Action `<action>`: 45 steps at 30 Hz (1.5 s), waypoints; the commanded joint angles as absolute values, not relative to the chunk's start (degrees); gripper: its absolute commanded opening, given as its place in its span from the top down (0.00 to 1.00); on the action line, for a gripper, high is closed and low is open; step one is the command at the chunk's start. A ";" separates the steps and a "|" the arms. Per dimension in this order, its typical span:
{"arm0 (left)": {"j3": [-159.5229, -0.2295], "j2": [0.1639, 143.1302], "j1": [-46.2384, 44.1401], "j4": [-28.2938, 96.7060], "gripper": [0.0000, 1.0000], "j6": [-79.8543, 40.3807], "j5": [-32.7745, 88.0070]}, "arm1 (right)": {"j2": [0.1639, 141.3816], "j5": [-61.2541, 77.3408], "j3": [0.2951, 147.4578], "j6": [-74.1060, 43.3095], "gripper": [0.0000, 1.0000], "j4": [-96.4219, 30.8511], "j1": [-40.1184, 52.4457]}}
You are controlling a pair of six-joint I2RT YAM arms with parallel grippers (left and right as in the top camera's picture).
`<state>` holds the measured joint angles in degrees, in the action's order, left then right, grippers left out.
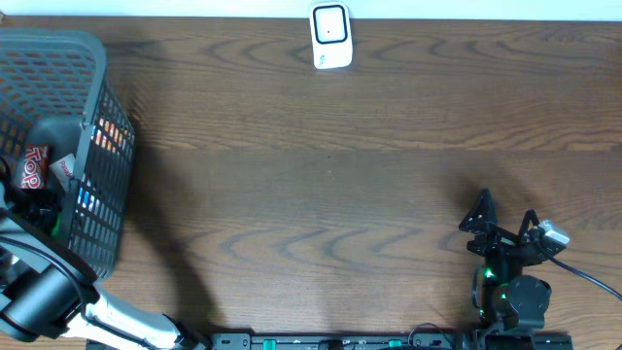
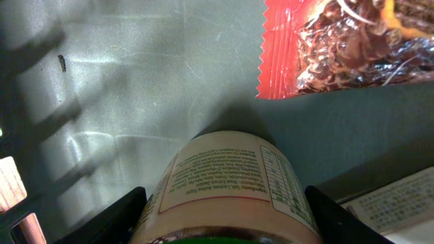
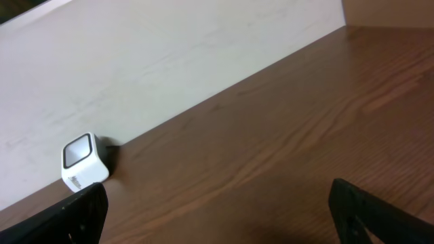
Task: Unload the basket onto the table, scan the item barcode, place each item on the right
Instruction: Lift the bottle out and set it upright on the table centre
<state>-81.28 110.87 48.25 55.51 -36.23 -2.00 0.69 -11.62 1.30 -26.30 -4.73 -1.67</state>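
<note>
overhead: a grey mesh basket (image 1: pixel 102 68) stands at the left end of the wooden table (image 1: pixel 321 194), and the left arm reaches into it from the near side. the white scanner (image 1: pixel 330 37) sits at the far edge, well apart. the right gripper (image 1: pixel 505 209) is near the right, open and empty.

left wrist: the left gripper (image 2: pixel 225 193) has a jar (image 2: pixel 230 169) with a cream label between its fingers, inside the basket. the fingers are close against its sides, but i cannot tell if they squeeze it. a red snack packet (image 2: pixel 285 47) lies beyond.

right wrist: the fingers stand wide apart with nothing between.
</note>
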 commanded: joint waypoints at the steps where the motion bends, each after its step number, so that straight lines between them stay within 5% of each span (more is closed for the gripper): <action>1: -81.08 110.85 48.07 56.73 0.46 -35.64 -1.28 | 0.34 -12.12 1.10 -25.45 0.01 -4.73 -1.17; 14: -91.05 92.68 48.07 56.10 0.45 -37.21 19.62 | 0.34 -12.12 1.10 -25.45 0.01 -4.73 -1.17; 22: -93.49 74.89 44.91 45.21 0.40 -49.80 33.30 | 0.34 -12.12 1.10 -25.45 0.01 -4.73 -1.17; 29: -93.30 72.88 23.46 43.38 0.40 -51.35 29.32 | 0.34 -12.12 1.10 -25.45 0.01 -4.73 -1.17; 39: -92.86 87.77 -11.68 48.95 0.41 -56.21 0.73 | 0.34 -12.12 1.10 -25.45 0.01 -4.73 -1.17; 45: -92.86 99.98 -21.85 52.71 0.40 -60.88 -3.29 | 0.34 -12.12 1.10 -25.45 0.01 -4.73 -1.17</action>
